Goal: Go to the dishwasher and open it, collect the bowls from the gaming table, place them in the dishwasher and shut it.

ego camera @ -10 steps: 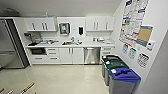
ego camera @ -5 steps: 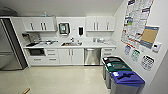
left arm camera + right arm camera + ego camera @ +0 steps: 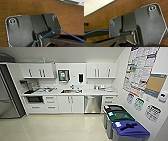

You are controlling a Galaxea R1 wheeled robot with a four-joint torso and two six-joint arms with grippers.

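The dishwasher (image 3: 92, 104) has a silver steel front and stands shut under the white counter (image 3: 82, 92), right of the sink, straight ahead across the floor. Both wrist views look past the robot's own dark plate at a brown wood-grain surface (image 3: 37, 7) (image 3: 121, 10).
White cupboards (image 3: 65, 104) line the counter and the wall above it. A steel fridge (image 3: 7, 94) stands at the left. Three bins, black (image 3: 113, 109), green (image 3: 120, 118) and blue (image 3: 130, 130), line the right wall under posters (image 3: 140, 69). Pale floor (image 3: 55, 127) lies between me and the counter.
The kitchen counter and the dishwasher have grown slightly larger in the head view and the bins have slid lower: the camera has moved forward.
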